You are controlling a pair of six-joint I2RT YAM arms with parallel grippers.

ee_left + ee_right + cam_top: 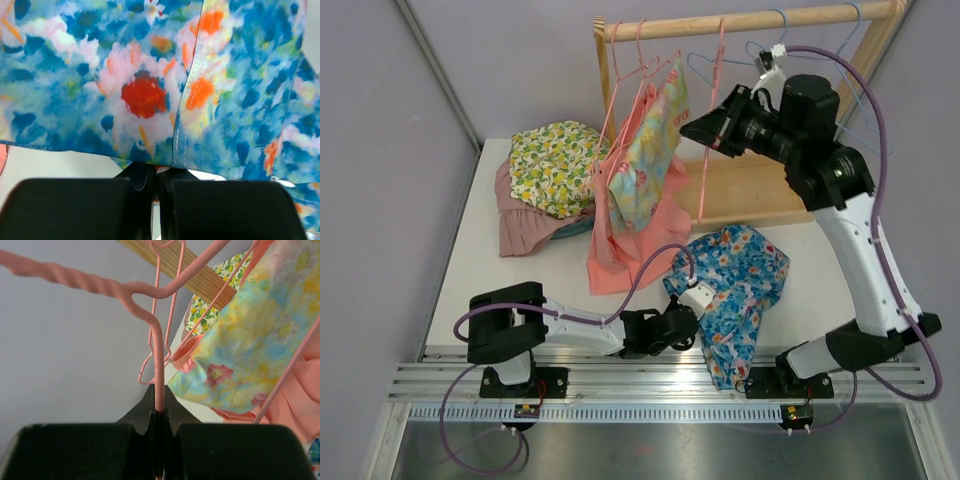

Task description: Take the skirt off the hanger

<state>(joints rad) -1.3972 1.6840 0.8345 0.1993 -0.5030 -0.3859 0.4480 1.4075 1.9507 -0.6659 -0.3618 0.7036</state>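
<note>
Skirt [740, 280] hem seemingly pinched in left jaws; right jaws clamp hanger [159, 365].

Robot lab cell: plain walls [380, 200], aluminium rail [650, 378], white table [470, 270].

Hanging garments [645, 165] crowd rack [750, 19]; skirt [735, 285] covers table [465, 260] centre-right; near-left open.

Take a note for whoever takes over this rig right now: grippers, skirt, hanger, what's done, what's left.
Left gripper: shut on the blue skirt's hem.
Right gripper: shut on the pink hanger, up at the rack.
Skirt: lying on the table, apparently clear of the hanger.
Done: skirt looks off.
Left: probably moving the hanger along the rack, then releasing both.
</note>
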